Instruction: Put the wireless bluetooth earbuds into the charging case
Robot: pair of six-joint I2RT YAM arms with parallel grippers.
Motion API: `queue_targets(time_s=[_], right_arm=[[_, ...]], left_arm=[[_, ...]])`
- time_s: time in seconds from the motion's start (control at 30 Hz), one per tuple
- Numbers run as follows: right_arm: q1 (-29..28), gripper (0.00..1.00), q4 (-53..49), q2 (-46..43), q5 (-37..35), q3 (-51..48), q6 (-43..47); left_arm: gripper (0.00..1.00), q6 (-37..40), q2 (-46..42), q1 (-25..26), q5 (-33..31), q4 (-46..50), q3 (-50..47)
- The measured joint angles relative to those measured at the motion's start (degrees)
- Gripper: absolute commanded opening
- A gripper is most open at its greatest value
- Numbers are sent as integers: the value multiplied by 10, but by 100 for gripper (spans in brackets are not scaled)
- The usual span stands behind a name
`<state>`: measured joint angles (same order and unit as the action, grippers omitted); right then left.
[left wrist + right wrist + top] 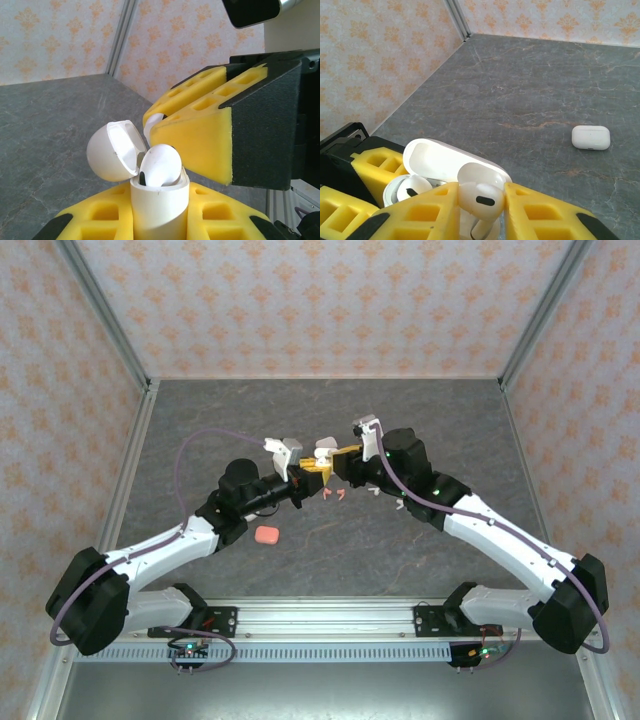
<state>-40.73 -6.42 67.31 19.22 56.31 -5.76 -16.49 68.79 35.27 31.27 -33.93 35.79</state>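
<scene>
Nearest my bases: a pink case (266, 535) lies on the grey table (420, 420), just ahead of my left forearm.

Next out: two red-pink earbuds (329, 496) lie side by side on the table, just below the spot where my grippers meet. A few loose white earbuds (400, 506) lie close to my right forearm; they are too small to make out how they lie.

Left gripper (160, 220): jaws closed tight on the body of the white charging case (159, 205). The case stands upright between the yellow pads, with its lid (114, 150) swung open to one side. A seated earbud (160, 166), white, sits in the case mouth with its head proud of the rim.

Right gripper (481, 194): jaws almost closed, pinching the gripped earbud (479, 201), also white, between the yellow pads. Its stem points down, right up against the open case.

Farthest: a closed white case (590, 137) lies flat on the table, well apart from both grippers.
</scene>
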Motion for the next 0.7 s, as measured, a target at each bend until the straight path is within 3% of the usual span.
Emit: queue_targets(time_s=[0.47,0.7], right_arm=[[2,44,-23,0,24,16,-35],[2,60,-74,-3,18,51,-31]], left_arm=[[0,0,0,0,8,-13,-4],[0,0,0,0,9,-26,-4]])
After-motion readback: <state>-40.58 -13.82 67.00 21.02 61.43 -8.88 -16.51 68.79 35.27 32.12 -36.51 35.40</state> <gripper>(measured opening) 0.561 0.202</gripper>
